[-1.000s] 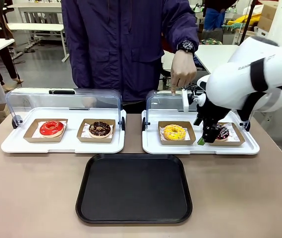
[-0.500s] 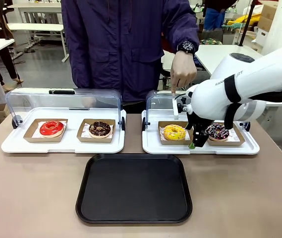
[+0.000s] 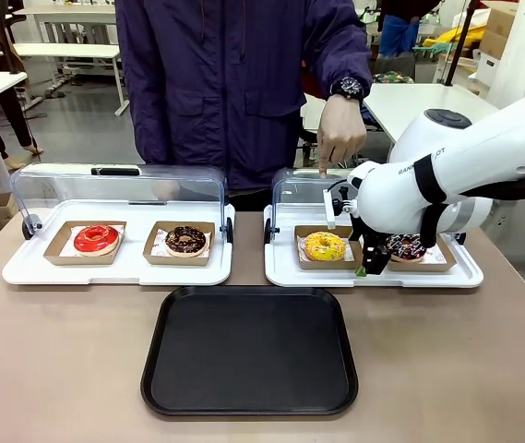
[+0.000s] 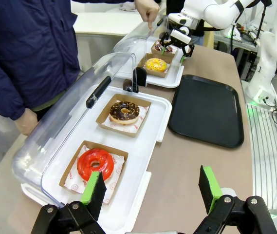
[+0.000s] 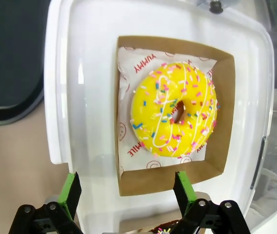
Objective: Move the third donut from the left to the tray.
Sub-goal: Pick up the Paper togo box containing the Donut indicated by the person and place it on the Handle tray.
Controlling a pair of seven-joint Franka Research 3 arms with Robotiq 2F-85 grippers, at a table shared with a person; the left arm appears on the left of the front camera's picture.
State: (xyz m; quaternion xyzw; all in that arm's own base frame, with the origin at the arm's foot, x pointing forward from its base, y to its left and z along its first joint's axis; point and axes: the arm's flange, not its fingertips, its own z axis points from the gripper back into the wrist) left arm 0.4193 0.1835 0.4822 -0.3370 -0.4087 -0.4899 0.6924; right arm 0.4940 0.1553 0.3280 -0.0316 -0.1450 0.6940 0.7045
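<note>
Right gripper [image 5: 127, 189] spread wide and empty, hovering at one edge of the holder [image 5: 224, 126] under the yellow donut [image 5: 153, 114] (contact unclear). Left gripper [image 4: 152, 181] likewise spread, empty.

The flat grey-brown tabletop [image 3: 59, 369] is carrying a large black rectangular plastic tray [image 3: 248, 355] near the front. Two white plastic trays with clear lids are sitting behind it, a left one [image 3: 133, 269] and a right one [image 3: 428, 277].

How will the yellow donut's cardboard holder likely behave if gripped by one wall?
The cardboard holder looks thin, so its wall may flex. The yellow donut lies on paper, so it could slide if tilted. Both are probably light.
</note>
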